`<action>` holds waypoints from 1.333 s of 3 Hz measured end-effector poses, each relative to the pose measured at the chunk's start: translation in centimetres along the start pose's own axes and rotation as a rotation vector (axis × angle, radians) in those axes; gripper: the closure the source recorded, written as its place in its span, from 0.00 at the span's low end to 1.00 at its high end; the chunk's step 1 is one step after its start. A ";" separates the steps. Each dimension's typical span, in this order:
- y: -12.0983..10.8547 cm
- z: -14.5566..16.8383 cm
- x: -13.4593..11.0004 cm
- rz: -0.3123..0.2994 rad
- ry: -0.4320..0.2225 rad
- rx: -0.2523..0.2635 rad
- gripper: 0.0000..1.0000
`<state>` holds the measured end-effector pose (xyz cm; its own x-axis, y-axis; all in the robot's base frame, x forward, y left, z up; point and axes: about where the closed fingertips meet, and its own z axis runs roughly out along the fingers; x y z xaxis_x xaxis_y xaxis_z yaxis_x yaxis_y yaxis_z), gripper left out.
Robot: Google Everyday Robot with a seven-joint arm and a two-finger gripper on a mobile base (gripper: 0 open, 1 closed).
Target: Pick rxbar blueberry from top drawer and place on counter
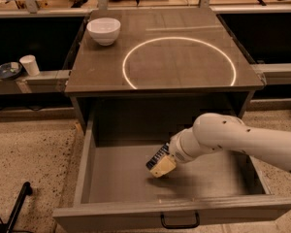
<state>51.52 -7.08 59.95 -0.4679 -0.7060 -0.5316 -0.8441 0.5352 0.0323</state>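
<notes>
The top drawer (77, 176) stands pulled open below the counter (102, 69), which bears a bright circular ring. My white arm reaches in from the right. My gripper (161, 165), with tan fingertips, is low over the middle of the drawer floor. It is closing on the rxbar blueberry (156, 156), a small dark bar with pale print lines that sticks out at the upper left of the fingertips. A shadow lies on the drawer floor right of the gripper.
A white bowl (104, 30) stands at the counter's back left corner. A pale side shelf (43, 76) on the left carries a white cup (29, 64) and a dark dish (7, 70). The drawer's front panel has a black handle (179, 222). A black rod (17, 205) lies on the speckled floor.
</notes>
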 end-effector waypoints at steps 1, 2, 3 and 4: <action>0.1 0.2 0.1 0.012 -0.003 -0.003 0.38; 0.1 0.3 0.1 0.014 -0.004 -0.006 0.62; 0.2 0.4 0.1 0.019 -0.002 -0.008 0.85; 0.4 0.3 0.0 0.023 -0.035 -0.018 1.00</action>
<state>51.28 -6.71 59.70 -0.4783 -0.6769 -0.5596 -0.8379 0.5425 0.0599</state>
